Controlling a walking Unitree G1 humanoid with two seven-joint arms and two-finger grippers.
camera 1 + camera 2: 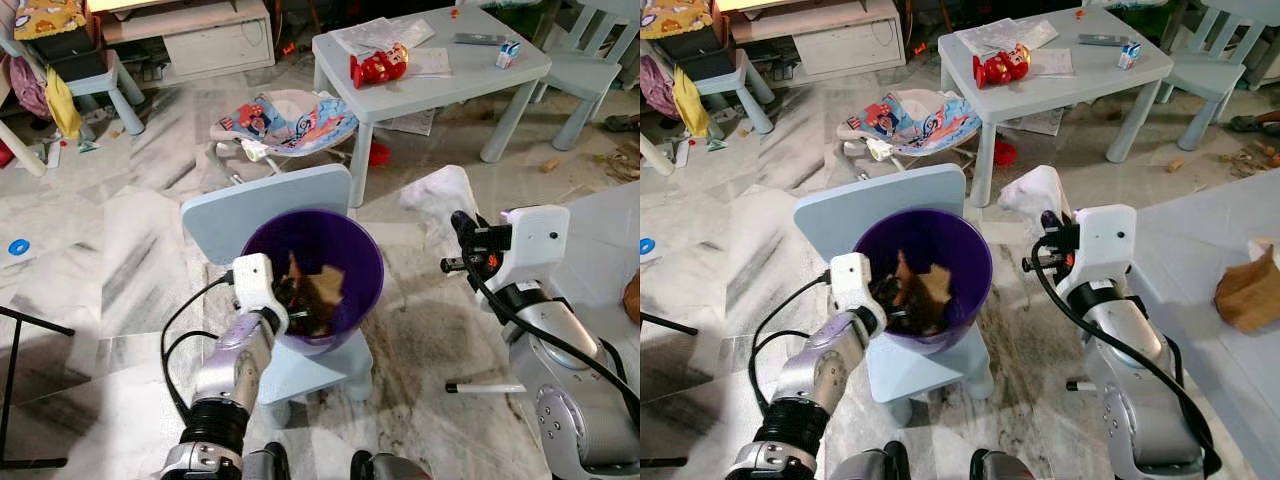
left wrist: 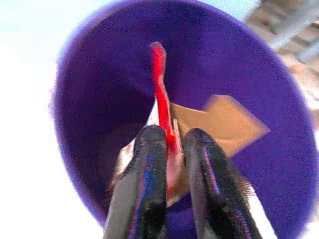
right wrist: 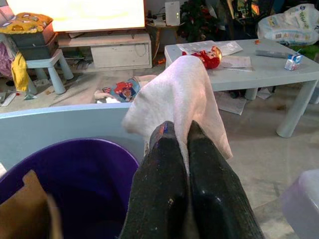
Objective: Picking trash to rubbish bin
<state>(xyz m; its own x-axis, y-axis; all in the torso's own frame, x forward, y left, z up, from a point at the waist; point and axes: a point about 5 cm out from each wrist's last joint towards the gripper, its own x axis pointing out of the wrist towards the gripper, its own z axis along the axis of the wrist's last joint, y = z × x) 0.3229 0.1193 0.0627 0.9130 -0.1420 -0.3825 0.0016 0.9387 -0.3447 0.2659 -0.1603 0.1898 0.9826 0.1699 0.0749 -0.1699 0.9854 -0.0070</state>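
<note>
A purple rubbish bin (image 1: 352,252) stands on a small light-blue chair (image 1: 270,205) in front of me, with brown cardboard pieces (image 1: 325,290) inside. My left gripper (image 1: 288,305) reaches over the bin's near rim and is shut on a red and white wrapper (image 2: 160,89), held inside the bin. My right gripper (image 1: 458,225) hovers just right of the bin, shut on a white tissue (image 1: 440,195) that drapes over its fingers (image 3: 169,164).
A light-blue kids' table (image 1: 440,85) with a red toy (image 1: 378,66) and papers stands behind. A baby bouncer (image 1: 285,122) lies on the marble floor beyond the chair. A brown paper bag (image 1: 1248,290) sits on a pale surface at right. A white table leg rests on the floor.
</note>
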